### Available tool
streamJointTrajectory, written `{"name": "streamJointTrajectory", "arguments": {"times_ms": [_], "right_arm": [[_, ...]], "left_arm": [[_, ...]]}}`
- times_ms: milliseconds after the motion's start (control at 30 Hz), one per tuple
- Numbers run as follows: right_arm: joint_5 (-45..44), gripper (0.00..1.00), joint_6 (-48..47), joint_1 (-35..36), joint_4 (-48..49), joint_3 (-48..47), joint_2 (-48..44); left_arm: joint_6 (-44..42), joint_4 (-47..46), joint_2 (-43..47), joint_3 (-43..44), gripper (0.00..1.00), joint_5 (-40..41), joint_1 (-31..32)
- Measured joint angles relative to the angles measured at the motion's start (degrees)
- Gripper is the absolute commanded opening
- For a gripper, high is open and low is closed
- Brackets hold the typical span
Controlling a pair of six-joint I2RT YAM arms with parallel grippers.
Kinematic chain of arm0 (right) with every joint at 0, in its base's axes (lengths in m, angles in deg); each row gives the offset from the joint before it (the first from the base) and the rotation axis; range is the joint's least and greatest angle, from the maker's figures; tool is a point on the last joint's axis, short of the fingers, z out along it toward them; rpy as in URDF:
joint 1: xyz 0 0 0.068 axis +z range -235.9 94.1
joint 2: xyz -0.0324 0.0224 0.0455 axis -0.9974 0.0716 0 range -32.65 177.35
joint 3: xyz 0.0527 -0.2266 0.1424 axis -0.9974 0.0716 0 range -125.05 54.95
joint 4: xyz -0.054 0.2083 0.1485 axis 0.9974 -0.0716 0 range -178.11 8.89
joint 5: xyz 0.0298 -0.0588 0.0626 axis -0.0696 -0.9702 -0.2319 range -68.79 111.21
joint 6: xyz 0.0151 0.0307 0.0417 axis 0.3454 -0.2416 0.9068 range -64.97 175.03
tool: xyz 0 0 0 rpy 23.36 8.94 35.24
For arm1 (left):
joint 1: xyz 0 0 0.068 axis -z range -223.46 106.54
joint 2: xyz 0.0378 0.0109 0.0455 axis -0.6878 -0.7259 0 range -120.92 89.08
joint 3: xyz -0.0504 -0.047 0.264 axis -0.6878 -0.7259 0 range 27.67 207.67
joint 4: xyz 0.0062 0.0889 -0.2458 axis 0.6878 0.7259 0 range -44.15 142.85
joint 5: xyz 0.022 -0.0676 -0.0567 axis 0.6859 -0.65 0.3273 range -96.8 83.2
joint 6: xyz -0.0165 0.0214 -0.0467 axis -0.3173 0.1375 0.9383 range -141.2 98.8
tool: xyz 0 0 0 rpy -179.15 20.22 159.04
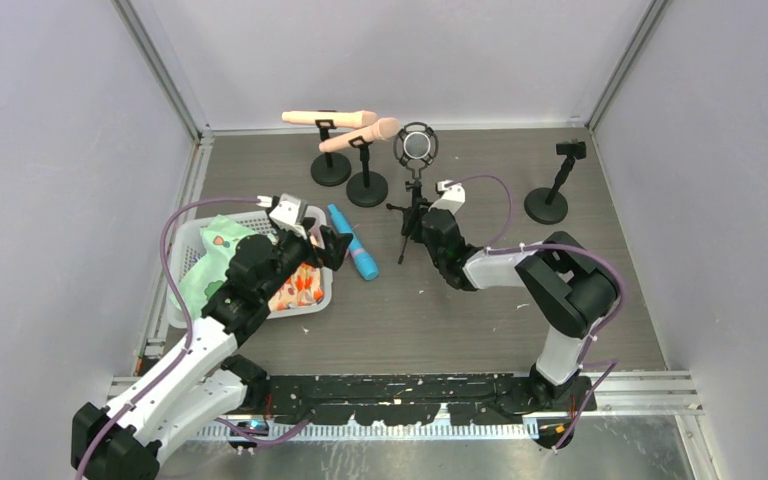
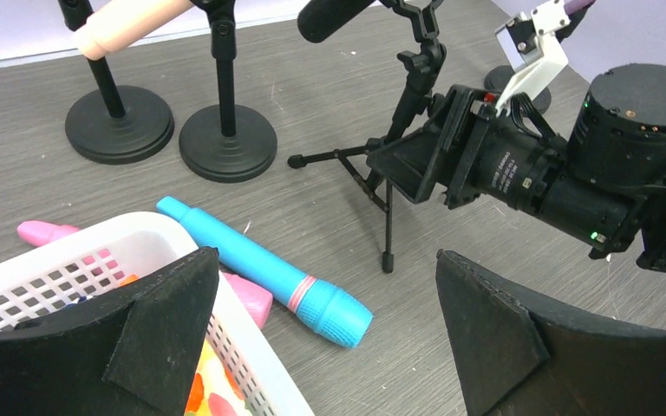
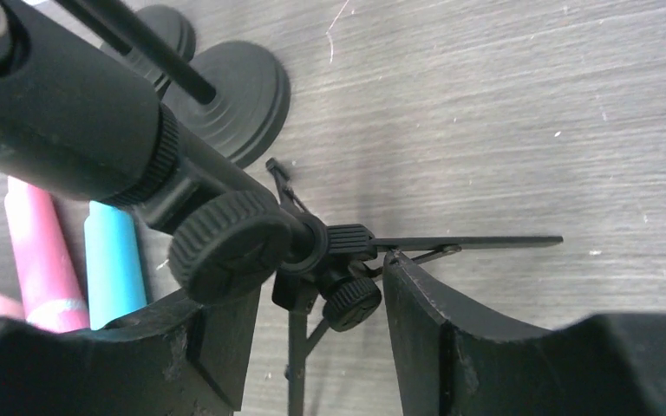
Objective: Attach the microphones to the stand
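On the table (image 1: 480, 310), an empty stand (image 1: 546, 205) stands far right. The right end effector (image 3: 312, 282) straddles the tripod (image 3: 325, 243) hub (gripping or not, I cannot tell). The left end effector (image 2: 325, 256), spread wide and holding nothing, is nearer the blue microphone (image 2: 260, 269). It lies flat just ahead, its long axis slanting away leftward, head nearest.

You are working in a lab cell: grey walls (image 1: 50, 150) and aluminium posts (image 1: 165, 70) are enclosing the tabletop (image 1: 440, 320) from nine to three o'clock.
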Motion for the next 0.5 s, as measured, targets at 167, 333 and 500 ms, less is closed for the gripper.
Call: {"name": "streamJointTrajectory", "arguments": {"times_ms": [167, 333, 500], "right_arm": [[-0.7, 0.58, -0.7, -1.9, -0.7, -3.4, 2.4], [-1.2, 0.58, -1.1, -3.9, -1.7, -7.3, 5.2], [-2.3, 0.58, -1.4, -5.3, -2.9, -8.7, 5.9]], "left_arm": [[-0.4, 0.8, 0.4, 0.0, 0.96, 0.5, 0.0], [-1.0, 1.8, 0.5, 0.0, 0.96, 0.6, 0.0], [-1.1, 2.5, 0.6, 0.0, 0.96, 0.6, 0.0]]}}
